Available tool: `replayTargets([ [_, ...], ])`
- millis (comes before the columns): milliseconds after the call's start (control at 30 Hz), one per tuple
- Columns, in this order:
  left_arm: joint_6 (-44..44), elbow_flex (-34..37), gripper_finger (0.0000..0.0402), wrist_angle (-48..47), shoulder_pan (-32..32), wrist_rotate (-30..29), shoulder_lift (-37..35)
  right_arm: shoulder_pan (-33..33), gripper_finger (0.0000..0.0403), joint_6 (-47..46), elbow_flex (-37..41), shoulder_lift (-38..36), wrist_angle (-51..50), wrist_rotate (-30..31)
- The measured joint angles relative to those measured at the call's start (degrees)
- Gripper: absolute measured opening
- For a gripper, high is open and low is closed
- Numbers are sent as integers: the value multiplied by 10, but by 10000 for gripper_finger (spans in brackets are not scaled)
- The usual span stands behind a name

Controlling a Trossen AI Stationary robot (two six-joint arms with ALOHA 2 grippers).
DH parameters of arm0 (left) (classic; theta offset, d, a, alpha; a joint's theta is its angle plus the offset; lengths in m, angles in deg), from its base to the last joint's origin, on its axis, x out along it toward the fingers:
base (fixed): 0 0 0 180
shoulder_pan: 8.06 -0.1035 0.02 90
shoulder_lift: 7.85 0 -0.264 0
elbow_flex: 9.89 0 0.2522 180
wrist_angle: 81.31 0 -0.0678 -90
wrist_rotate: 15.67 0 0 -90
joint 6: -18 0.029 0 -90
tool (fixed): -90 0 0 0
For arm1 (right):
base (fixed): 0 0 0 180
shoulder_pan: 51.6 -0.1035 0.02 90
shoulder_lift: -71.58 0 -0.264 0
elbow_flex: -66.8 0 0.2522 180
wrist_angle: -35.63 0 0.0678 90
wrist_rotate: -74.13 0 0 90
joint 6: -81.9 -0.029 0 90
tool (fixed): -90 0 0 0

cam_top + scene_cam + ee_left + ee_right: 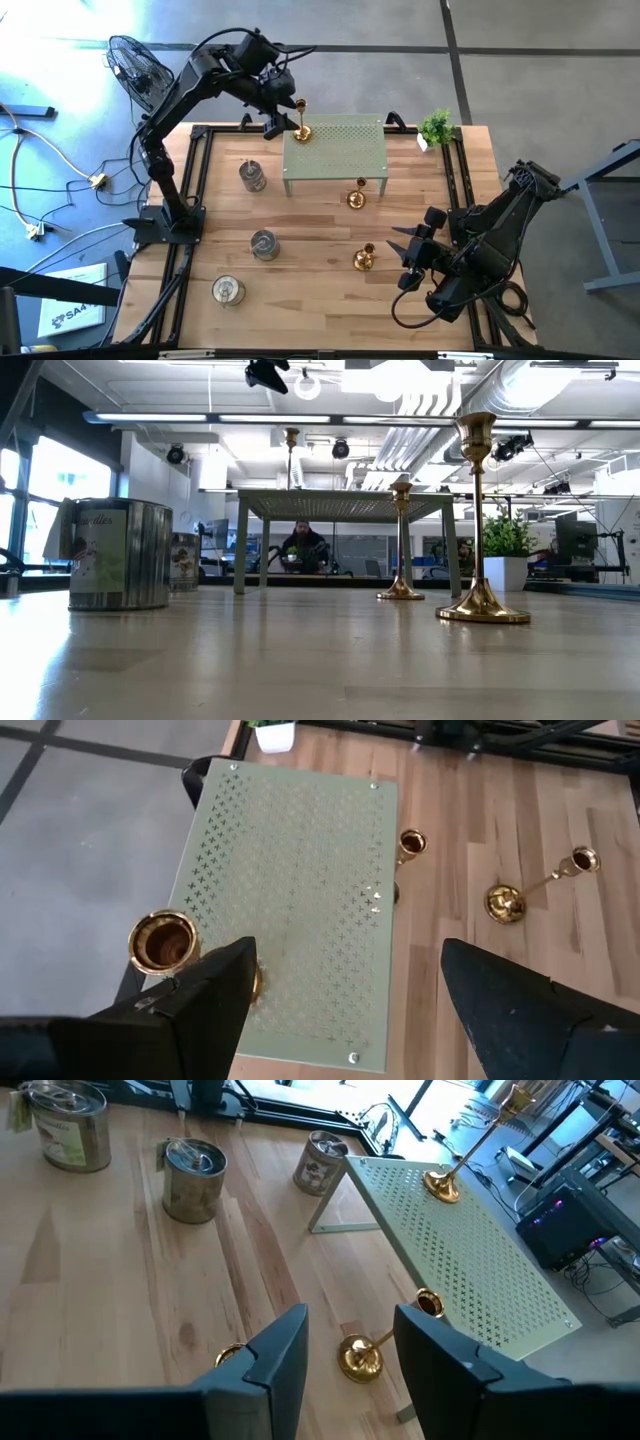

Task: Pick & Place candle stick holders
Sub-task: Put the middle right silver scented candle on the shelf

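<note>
A pale green perforated stand (335, 150) stands at the table's far middle. One gold candle stick holder (302, 128) stands upright on the stand's far left corner. My left gripper (277, 112) hovers open just left of and above it. In the left wrist view the holder's cup (163, 942) shows beside one finger (205, 1005), outside the gap. Two more gold holders (357, 197) (363, 258) stand on the wood. Three silver jar holders (253, 176) (264, 243) (228, 290) stand on the table's left half. My right gripper (408, 256) waits open at the near right.
A small green potted plant (436, 125) stands near the table's far right corner. A black frame (196, 180) runs along the table's edges. A fan (140, 68) stands off the far left corner. A person (303, 545) sits in the room beyond.
</note>
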Motion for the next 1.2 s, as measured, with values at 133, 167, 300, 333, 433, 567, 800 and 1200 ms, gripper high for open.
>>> replayTargets([
  [133,-8,0,313,-4,0,-3,0,0,145,0,0,0,0,0],
  [167,-9,0,313,-4,0,-4,0,0,145,0,0,0,0,-2],
  [300,-10,0,314,-2,0,-20,0,0,145,-6,0,0,0,-8],
  [333,-13,0,317,-4,0,-27,0,0,145,-6,0,0,0,-12],
  [433,-21,0,334,-8,0,-42,0,0,145,-7,0,0,1,-16],
  [567,-28,1,374,-8,0,-43,0,0,145,-7,0,0,3,-16],
  [800,-35,55,392,0,0,-58,-1,0,145,-7,0,0,3,-16],
  [1200,-23,109,395,-102,55,-128,-67,0,145,-5,0,0,1,-14],
])
